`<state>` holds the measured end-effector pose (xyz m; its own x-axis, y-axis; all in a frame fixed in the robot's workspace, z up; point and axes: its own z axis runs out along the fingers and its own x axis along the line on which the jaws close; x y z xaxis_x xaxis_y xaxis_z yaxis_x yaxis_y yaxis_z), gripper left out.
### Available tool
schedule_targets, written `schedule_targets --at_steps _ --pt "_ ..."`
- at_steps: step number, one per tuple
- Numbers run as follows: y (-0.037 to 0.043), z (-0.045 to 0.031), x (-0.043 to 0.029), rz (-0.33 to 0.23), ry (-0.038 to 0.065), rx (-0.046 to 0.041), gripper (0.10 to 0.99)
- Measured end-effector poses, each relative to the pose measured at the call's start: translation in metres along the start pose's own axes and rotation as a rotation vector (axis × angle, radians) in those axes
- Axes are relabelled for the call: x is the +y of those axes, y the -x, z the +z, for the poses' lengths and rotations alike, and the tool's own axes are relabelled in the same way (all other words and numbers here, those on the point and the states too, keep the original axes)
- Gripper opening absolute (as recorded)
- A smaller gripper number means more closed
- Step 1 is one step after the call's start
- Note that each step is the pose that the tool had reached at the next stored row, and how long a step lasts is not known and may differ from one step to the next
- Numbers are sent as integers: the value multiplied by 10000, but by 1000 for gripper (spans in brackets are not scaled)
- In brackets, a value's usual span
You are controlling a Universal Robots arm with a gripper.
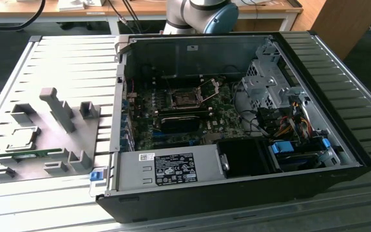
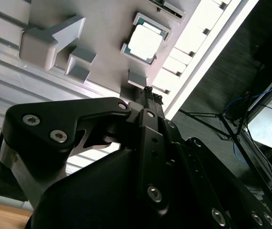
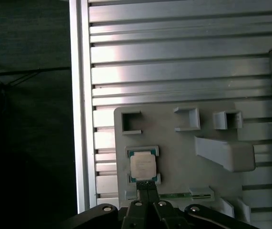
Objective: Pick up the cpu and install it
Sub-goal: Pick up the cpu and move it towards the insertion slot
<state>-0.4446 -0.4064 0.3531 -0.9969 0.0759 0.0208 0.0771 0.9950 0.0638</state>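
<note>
In the first wrist view, the black metal gripper [image 3: 147,186] has its two thin fingers pressed tight together, with nothing held between them. They point straight at the cpu [image 3: 143,166], a small flat square chip with a shiny silver-grey top. The chip starts just past the fingertips in this view. In the second wrist view the gripper [image 2: 152,93] hangs up above the cpu [image 2: 145,43], not touching it, I think.

The chip lies flat, face up, in its own little nest on a pale grey plastic tray with raised blocks [image 3: 183,157]. It is square, so no side is the long one. A long thin green memory stick [image 3: 174,195] lies close beside it on the same tray.

The tray sits on a silver table of metal slats [image 3: 174,71]. In the exterior view, the big black open computer case [image 1: 237,193] stands to the tray's right, and its square metal socket [image 1: 185,99] waits inside, well apart from the chip.
</note>
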Motion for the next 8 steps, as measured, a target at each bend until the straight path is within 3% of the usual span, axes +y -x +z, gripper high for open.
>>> schedule_targets --at_steps 8 --pt "1 52 -3 0 27 3 106"
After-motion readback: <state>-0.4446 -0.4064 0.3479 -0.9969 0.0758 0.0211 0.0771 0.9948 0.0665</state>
